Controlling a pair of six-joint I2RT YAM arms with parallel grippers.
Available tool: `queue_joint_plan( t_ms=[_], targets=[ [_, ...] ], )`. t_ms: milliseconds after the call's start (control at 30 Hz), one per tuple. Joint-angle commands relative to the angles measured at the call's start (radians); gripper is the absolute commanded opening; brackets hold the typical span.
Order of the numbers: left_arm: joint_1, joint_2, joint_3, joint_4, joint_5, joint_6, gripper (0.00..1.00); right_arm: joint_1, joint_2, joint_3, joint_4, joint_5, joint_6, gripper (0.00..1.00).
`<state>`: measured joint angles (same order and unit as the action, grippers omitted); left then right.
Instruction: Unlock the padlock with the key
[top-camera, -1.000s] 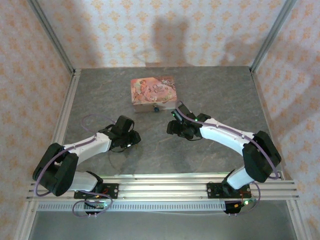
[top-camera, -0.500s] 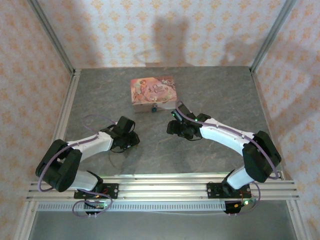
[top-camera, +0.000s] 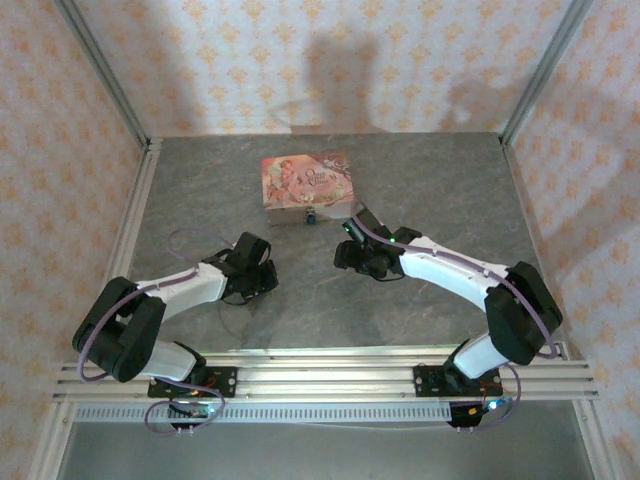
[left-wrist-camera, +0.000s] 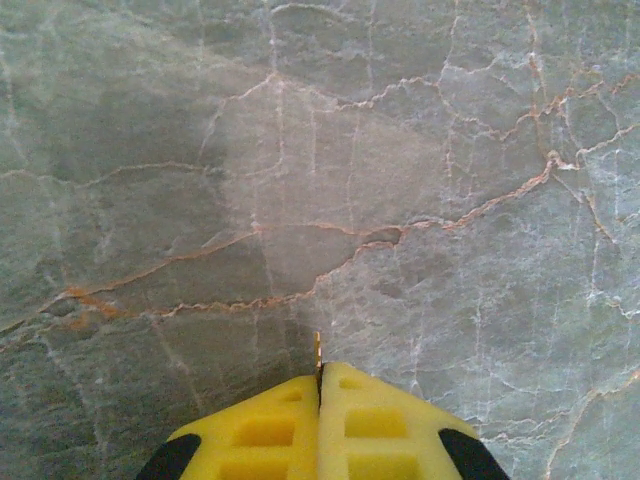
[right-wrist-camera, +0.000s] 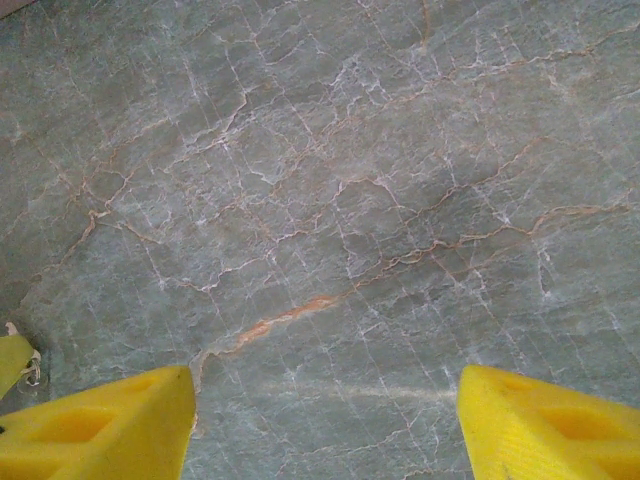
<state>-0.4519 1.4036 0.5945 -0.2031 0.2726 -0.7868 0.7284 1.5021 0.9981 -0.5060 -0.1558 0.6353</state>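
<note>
1. Left end effector (left-wrist-camera: 320, 372) has just pinched shut on a thin sliver, apparently the key (left-wrist-camera: 318, 346).
2. Right end effector (right-wrist-camera: 325, 395) stands wide, empty, near the padlock (top-camera: 311, 215) hanging on the floral box (top-camera: 307, 182).
3. Next: bring key across.

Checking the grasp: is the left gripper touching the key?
Touching. Left wrist view: the left gripper is shut, and the thin tip of the key pokes out from between its fingertips.

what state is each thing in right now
left tool: shut, pinching the thin metal key
thin metal key: clamped, tip poking out past the fingertips
right tool: open, nothing between its fingers
small blue-bodied padlock: at the box's front; locked or not, too small to tell
pink floral box: lid down
</note>
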Motion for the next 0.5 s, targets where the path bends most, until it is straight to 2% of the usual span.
queue_joint_plan(
  t_ms=[0,100,233,400,467],
  targets=[
    [-0.004,-0.061,0.015,-0.002,-0.012,0.075,0.0,0.0,-0.046,-0.015,0.015,-0.013,-0.008,0.69],
    [-0.003,-0.127,0.049,-0.053,-0.006,0.167,0.0,-0.026,-0.107,-0.022,0.028,-0.04,-0.03,0.68],
    [-0.004,-0.238,0.084,-0.079,0.067,0.317,0.0,-0.078,-0.227,-0.025,0.04,-0.102,-0.084,0.66],
    [-0.005,-0.397,0.124,-0.074,0.153,0.493,0.0,-0.103,-0.399,-0.01,0.054,-0.175,-0.167,0.58],
    [-0.004,-0.447,0.151,-0.071,0.193,0.567,0.0,-0.103,-0.445,0.002,0.072,-0.246,-0.192,0.56]
  ],
)
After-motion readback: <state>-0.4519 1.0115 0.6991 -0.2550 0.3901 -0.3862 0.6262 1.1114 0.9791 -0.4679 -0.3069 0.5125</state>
